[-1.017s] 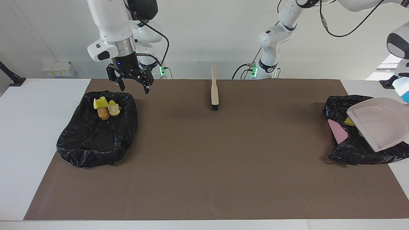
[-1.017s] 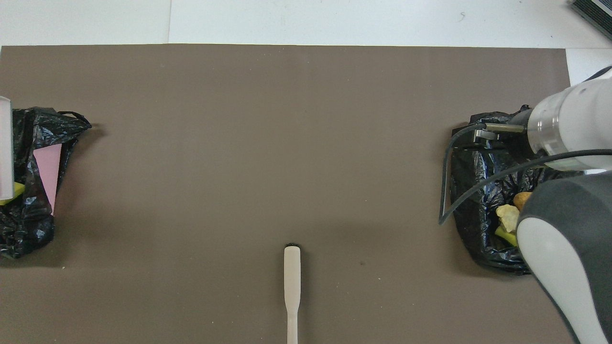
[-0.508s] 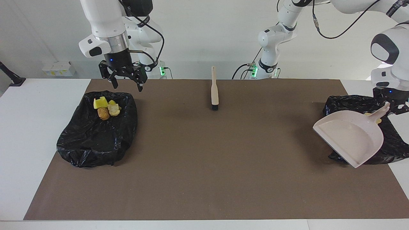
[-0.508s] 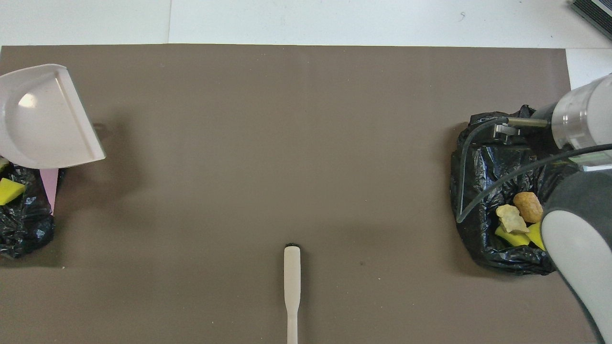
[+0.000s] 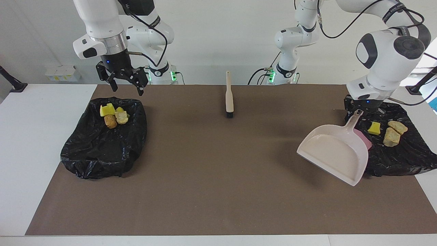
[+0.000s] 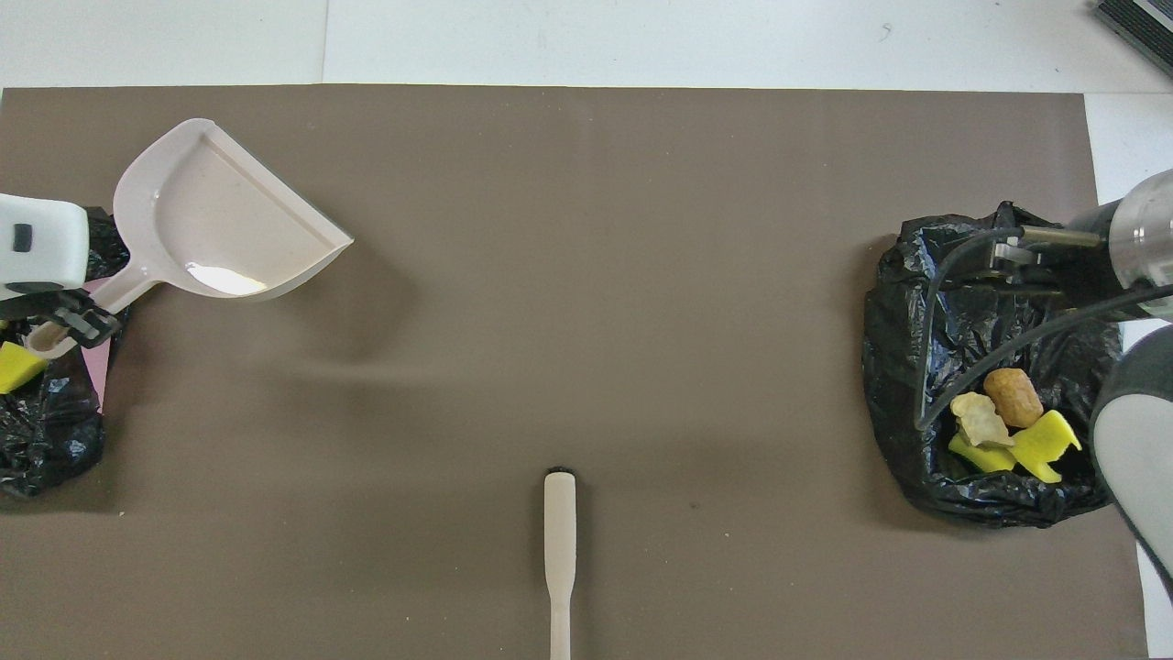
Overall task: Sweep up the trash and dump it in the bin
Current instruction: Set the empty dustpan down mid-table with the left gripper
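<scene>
My left gripper (image 5: 357, 111) is shut on the handle of the beige dustpan (image 5: 336, 154), which hangs empty and tilted over the mat beside the black bin bag (image 5: 403, 153) at the left arm's end. In that bag lie trash pieces: a yellow sponge (image 5: 374, 128) and two tan lumps (image 5: 391, 137). My right gripper (image 5: 127, 87) hangs open with nothing in it, over a second black bag (image 5: 102, 150) that holds more trash (image 5: 113, 115). From overhead I see the dustpan (image 6: 220, 220), the left gripper (image 6: 66, 318) and the second bag's trash (image 6: 1001, 422).
A beige brush (image 5: 229, 96) lies on the brown mat (image 5: 218, 177) midway between the arms, close to the robots, bristles pointing away from them. A pink sheet (image 5: 364, 139) shows at the bag's edge under the dustpan. White table borders the mat.
The left arm has swung the dustpan off the bag and out over the mat, uncovering trash in the bag. The right gripper has risen and drifted toward its own end of the table.
</scene>
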Available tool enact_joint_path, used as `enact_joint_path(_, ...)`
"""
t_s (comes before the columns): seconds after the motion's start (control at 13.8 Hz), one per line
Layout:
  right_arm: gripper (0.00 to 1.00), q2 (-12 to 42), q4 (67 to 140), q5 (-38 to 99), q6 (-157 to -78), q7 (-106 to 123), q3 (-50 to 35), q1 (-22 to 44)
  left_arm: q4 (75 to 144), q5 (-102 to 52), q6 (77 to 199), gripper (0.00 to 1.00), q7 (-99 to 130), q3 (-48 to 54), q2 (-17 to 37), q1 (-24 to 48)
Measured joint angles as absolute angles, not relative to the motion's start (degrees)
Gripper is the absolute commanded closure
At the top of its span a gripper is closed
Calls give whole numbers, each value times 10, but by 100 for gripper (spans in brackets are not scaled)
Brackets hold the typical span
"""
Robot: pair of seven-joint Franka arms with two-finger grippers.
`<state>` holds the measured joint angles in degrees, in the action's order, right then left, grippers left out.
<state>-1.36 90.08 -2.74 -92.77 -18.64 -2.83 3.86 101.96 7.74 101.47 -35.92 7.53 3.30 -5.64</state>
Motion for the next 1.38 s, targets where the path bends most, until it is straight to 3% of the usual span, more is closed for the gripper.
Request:
enact_joint_path(0.65,0,-26,914,-20,-924,-186,-2,58,1046,3,1054,100,-5,76,37,135)
enact_joint_path(1.31,0,-26,909,-5,-924,-121,3,55,1050,-12,1254,100,241,76,169,290)
enact_joint_path(1.38,0,-25,907,-8,-924,-116,3,54,1050,-12,1270,73,266,76,181,307)
